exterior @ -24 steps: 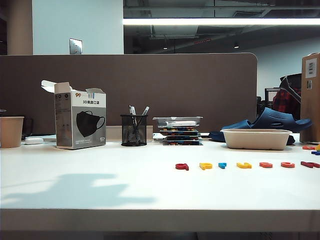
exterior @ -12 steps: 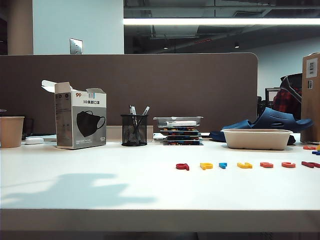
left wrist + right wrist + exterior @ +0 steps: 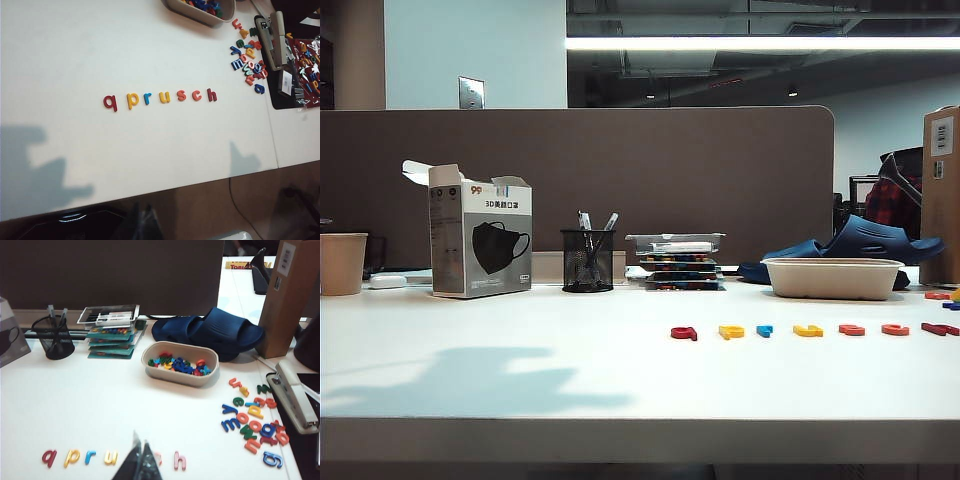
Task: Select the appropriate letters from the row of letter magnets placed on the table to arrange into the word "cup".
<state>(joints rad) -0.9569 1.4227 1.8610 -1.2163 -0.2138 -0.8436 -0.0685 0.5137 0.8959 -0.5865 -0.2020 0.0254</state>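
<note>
We see the right tool (image 3: 139, 462), clenched and empty, hovering above the letter row (image 3: 160, 97), hiding its "s" and "c". Left tool (image 3: 142, 222): dark, blurred, shut and empty. The row lies right on the tabletop (image 3: 520, 340).

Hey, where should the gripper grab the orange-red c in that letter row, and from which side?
Come straight down on the orange-red c and pinch its curved back against its open side. It lies flat on the table, with s and h close by, so a side approach would likely nudge them.
</note>
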